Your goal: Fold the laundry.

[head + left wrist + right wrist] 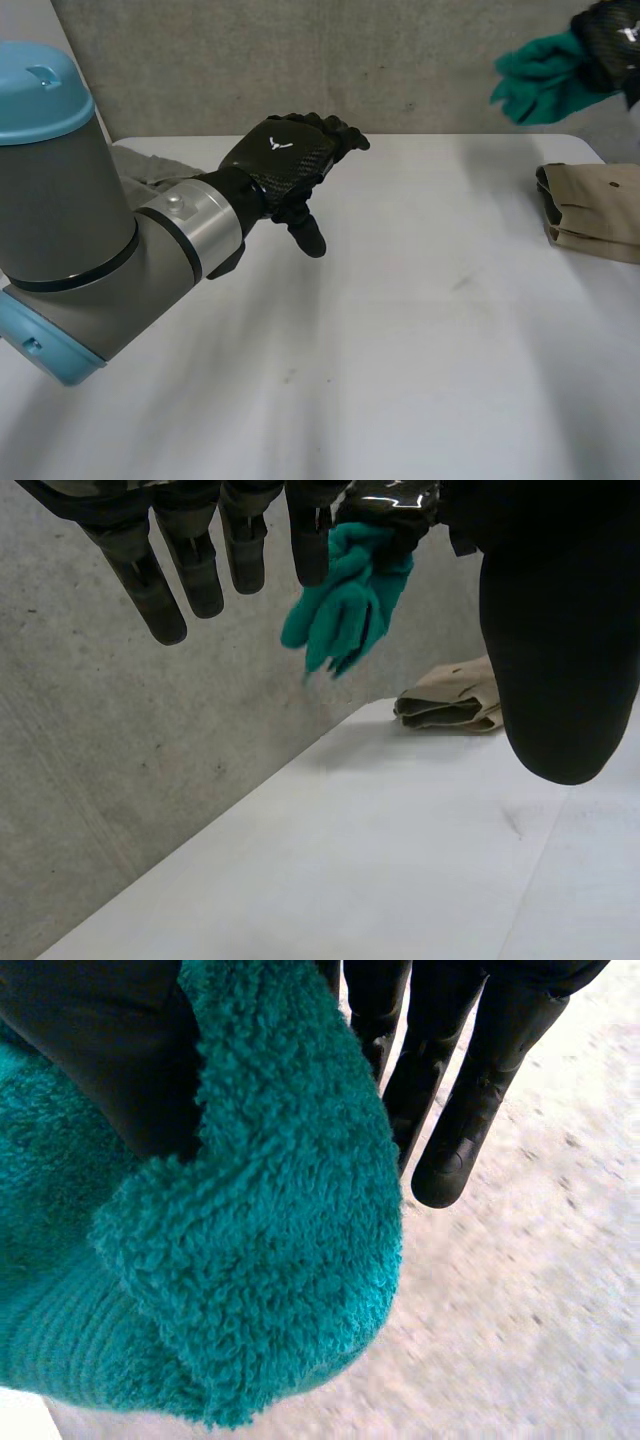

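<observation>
The right hand (610,42) is pinching the teal towel (540,76) aloft (a bunched hold), risking a drop. The left hand (285,155) is hovering spread.

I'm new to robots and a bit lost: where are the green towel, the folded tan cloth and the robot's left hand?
green towel (540,75): head view, on its bunched middle.
folded tan cloth (600,205): head view, on its top layer.
left hand (285,155): head view, on the back of the hand.
</observation>
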Action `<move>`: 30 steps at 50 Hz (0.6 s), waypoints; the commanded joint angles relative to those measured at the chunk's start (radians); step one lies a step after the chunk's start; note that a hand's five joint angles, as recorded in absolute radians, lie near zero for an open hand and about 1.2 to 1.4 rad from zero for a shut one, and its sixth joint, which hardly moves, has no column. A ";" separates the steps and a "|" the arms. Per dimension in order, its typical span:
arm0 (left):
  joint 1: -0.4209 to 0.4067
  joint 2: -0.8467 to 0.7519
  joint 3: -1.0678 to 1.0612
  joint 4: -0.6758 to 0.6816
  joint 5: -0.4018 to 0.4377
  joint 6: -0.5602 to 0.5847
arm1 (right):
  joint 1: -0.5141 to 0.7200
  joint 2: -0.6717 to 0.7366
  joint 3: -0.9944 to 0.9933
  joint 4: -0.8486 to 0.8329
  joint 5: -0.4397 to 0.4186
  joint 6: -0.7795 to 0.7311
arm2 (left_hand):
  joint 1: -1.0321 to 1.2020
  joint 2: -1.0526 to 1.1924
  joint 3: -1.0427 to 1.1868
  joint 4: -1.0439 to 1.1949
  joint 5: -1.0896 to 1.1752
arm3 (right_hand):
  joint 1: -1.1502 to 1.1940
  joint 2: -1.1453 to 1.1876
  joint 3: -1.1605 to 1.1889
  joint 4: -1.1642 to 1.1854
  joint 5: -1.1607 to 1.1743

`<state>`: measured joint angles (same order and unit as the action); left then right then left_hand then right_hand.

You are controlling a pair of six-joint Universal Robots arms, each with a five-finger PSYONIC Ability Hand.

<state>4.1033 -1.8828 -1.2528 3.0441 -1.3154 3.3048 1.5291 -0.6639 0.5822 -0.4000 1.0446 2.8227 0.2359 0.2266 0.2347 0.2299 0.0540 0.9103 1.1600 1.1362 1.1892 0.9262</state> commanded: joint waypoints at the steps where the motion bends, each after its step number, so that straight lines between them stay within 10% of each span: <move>1: -0.003 0.010 0.001 0.004 -0.004 -0.027 | -0.139 0.138 -0.108 0.058 -0.064 0.004 | 0.022 0.031 0.023 0.028 0.029 | 0.486 0.236 0.260 0.207 0.295; 18: -0.012 0.011 -0.007 0.016 -0.002 -0.031 | -0.368 0.245 0.088 0.205 -0.310 -0.236 | 0.016 0.025 0.017 0.022 0.023 | 0.486 0.236 0.260 0.207 0.295; 22: -0.012 0.013 -0.010 0.016 -0.002 -0.031 | -0.372 0.208 0.094 0.327 -0.299 -0.323 | 0.019 0.028 0.020 0.025 0.026 | -0.736 -0.985 -0.962 -1.015 -0.926; 30: -0.014 0.021 -0.017 0.016 -0.002 -0.031 | -0.382 0.092 0.087 0.483 -0.180 -0.561 | 0.022 0.031 0.023 0.028 0.029 | -0.736 -0.985 -0.962 -1.015 -0.926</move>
<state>4.0898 -1.8679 -1.2650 3.0606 -1.3176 3.2734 1.1519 -0.4796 0.6770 -0.0151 0.7722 2.4135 0.2359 0.2265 0.2347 0.2299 0.0531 0.2053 0.2221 0.2160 0.2356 0.0739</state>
